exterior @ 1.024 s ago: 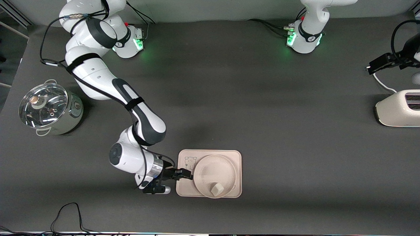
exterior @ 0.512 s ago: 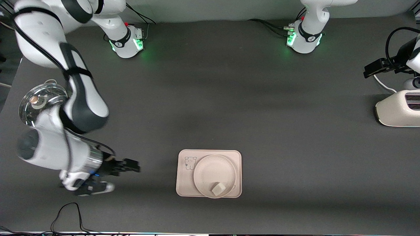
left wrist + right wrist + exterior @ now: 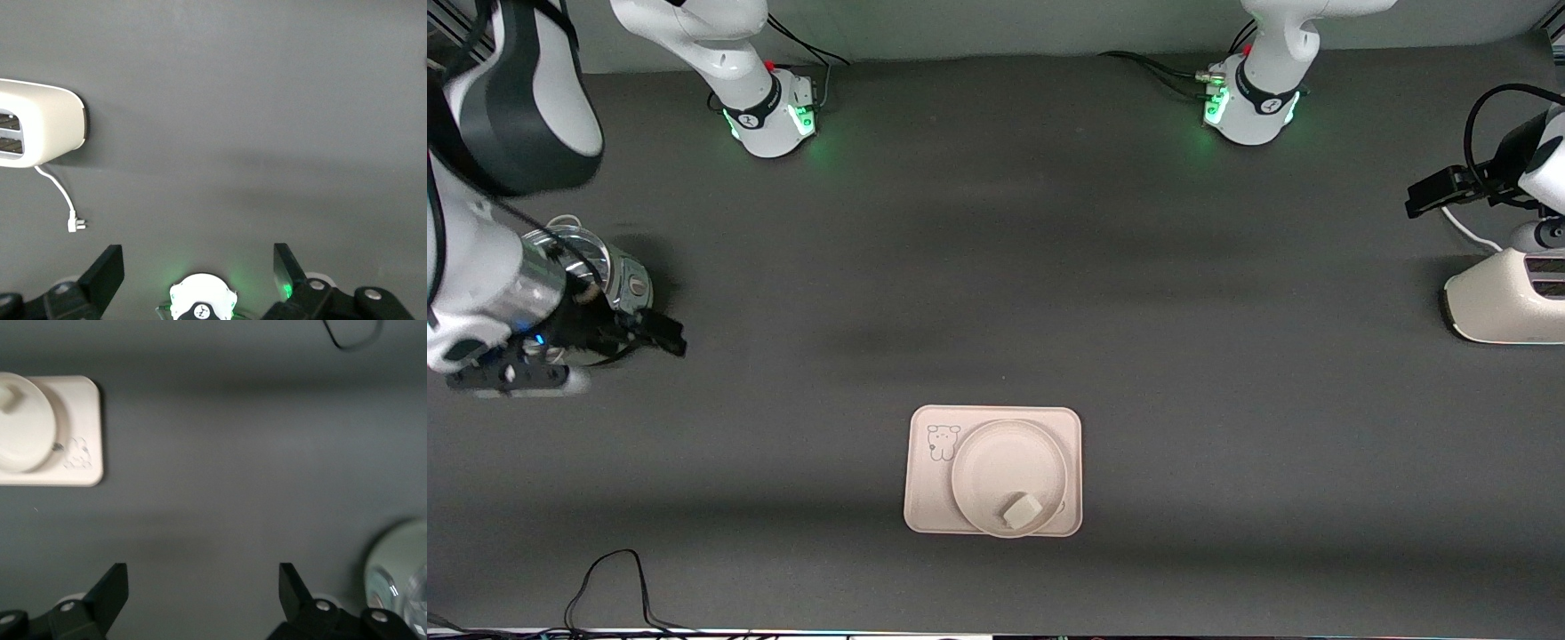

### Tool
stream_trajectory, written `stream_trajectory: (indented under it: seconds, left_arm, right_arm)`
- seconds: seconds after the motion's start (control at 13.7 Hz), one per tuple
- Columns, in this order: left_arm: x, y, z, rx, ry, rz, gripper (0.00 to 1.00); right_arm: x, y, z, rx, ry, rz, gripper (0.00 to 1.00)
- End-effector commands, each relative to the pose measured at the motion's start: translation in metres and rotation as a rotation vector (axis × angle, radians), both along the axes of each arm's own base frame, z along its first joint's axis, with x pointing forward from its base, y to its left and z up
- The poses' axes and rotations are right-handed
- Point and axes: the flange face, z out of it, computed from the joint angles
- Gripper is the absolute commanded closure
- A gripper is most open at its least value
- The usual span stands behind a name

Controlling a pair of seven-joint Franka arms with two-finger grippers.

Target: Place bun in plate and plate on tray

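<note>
Arms hanging raised at opposite ends of the surface: right gripper (image 3: 667, 338) beside the pot (image 3: 600, 267), left gripper (image 3: 1423, 191) over the toaster (image 3: 1507, 302), fingers spread, holding nothing. Bun (image 3: 1019, 510) sitting in plate (image 3: 996, 462) on tray (image 3: 925, 507) near the front edge.

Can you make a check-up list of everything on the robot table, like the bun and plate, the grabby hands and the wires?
Surface: dark grey table, no spills seen.
Job's things: bun lies in the plate, near the rim closest to the front camera; plate sits on the tray.
Clutter: lidded pale green pot at the right arm's end; toaster at the left arm's end.
Grippers: right gripper open, empty, beside the pot; left gripper open, empty, near the toaster, waiting.
Cables: black loop at the edge nearest the front camera; white toaster cord with loose plug.
Surroundings: both bases show green lights.
</note>
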Motion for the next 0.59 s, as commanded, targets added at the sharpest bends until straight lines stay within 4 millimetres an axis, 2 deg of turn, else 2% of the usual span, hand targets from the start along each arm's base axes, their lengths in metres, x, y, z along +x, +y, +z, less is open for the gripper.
stream_trajectory:
  seconds: [0.0,0.07,0.22,0.29,0.44,0.51]
  left_arm:
    - [0.002,-0.007,0.001,-0.003,-0.029,0.004,0.0]
    - [0.003,-0.006,0.0,-0.001,-0.037,0.007,0.0]
    - [0.004,-0.005,0.0,-0.001,-0.045,0.008,0.0]
    - [0.003,-0.006,-0.001,-0.001,-0.037,0.007,0.0]
    - [0.003,-0.005,0.0,0.005,-0.039,0.006,0.0]
    - [0.003,-0.006,0.001,0.005,-0.04,0.005,0.0]
  right_arm:
    - [-0.024,-0.012,-0.026,-0.045,0.042,-0.037,0.0]
    - [-0.025,-0.015,-0.029,-0.049,0.066,-0.035,0.0]
    - [-0.028,0.002,-0.026,-0.055,0.065,-0.009,0.0]
    - [-0.028,-0.001,-0.022,-0.066,0.056,-0.005,0.0]
    - [-0.022,-0.004,-0.006,-0.065,0.034,0.017,0.0]
    - [-0.013,-0.004,-0.004,-0.059,0.027,0.036,0.0]
